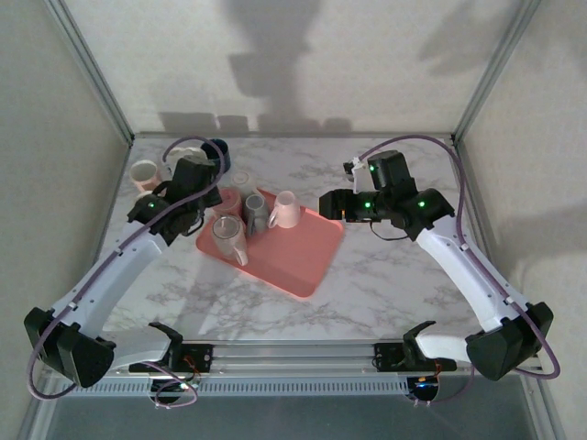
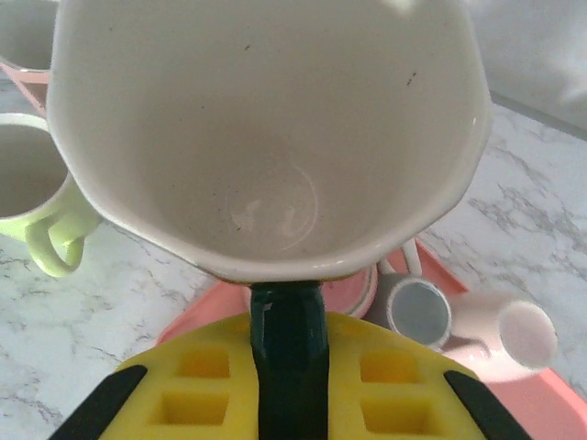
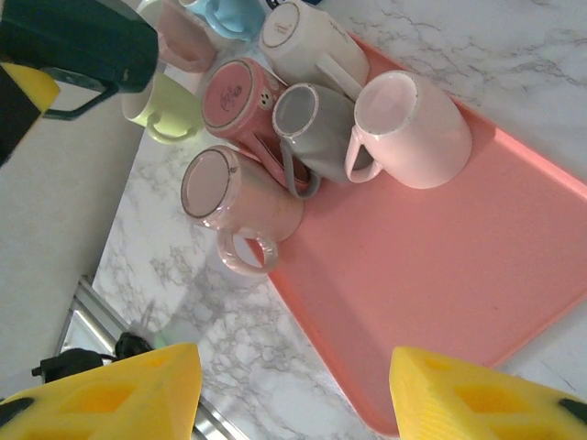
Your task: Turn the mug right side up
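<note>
white mug (image 2: 266, 137) is clamped in the left gripper (image 2: 287, 298): one dark finger (image 2: 287, 353) hooks over the near rim and the jaws are pressed together on the wall. the mug's open mouth faces the left wrist camera, so its inside and round bottom are visible. whether its base touches the table (image 2: 514, 211) cannot be told. below and to the left of it a green mug (image 2: 37, 197) stands on the marble with its mouth up and its handle toward the camera. in the top view the left gripper (image 1: 194, 174) sits over the rear left part of the table, just beside the far left corner of the pink tray (image 1: 307, 266). the right gripper (image 3: 293, 385) hangs above the near part of the tray with its two yellow fingertips (image 3: 110, 394) well apart and nothing between them; in the top view it is at the tray's right side (image 1: 330, 203). on the tray, a pale pink mug (image 3: 413, 128) stands mouth down with its handle toward the left. a grey mug (image 3: 316, 128) stands touching it. a rose mug (image 3: 240, 101) rests against the grey one. a pink mug with a dark rim (image 3: 243, 197) stands mouth down at the tray's left edge, with its handle over the marble. the right half of the tray carries nothing
</note>
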You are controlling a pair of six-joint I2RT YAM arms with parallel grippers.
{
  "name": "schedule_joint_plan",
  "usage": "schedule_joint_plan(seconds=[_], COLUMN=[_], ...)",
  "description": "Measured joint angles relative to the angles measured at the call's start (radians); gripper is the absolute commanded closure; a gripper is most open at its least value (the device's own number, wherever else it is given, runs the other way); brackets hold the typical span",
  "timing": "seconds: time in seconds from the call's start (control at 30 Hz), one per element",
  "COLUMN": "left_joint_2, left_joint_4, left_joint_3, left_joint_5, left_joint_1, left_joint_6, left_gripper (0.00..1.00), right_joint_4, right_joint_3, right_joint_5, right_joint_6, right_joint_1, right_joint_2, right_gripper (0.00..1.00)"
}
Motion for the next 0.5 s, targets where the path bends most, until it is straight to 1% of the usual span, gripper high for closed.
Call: schedule_joint_plan(seconds=[0.13,0.23,0.37,0.5], left_joint_2=[0.002,0.019,0.048,0.054], left_joint_4=[0.016,0.015,0.032,0.064], left_joint_3=[-0.040,-0.065,-0.095,-0.139], left_joint_5=[0.032,0.045,0.074,0.107], left_joint_1=[0.090,0.138,0.178,0.198], left_joint_6=[0.005,0.012,0.027,0.037], left_gripper=[1.00,1.00,1.00,1.00], right_joint_4=[-0.006,-0.008,-0.008,-0.007], right_joint_3=[0.002,0.009,0.018,0.018], right_joint_5=[0.000,-0.001,-0.003,-0.003], right_joint_6=[0.000,0.000,0.000,0.000], right_joint_1=[0.000,0.000,0.000,0.000], right_joint_2=[0.003,0.010,0.016,0.024], right_gripper=[0.42,0.42,0.42,0.42])
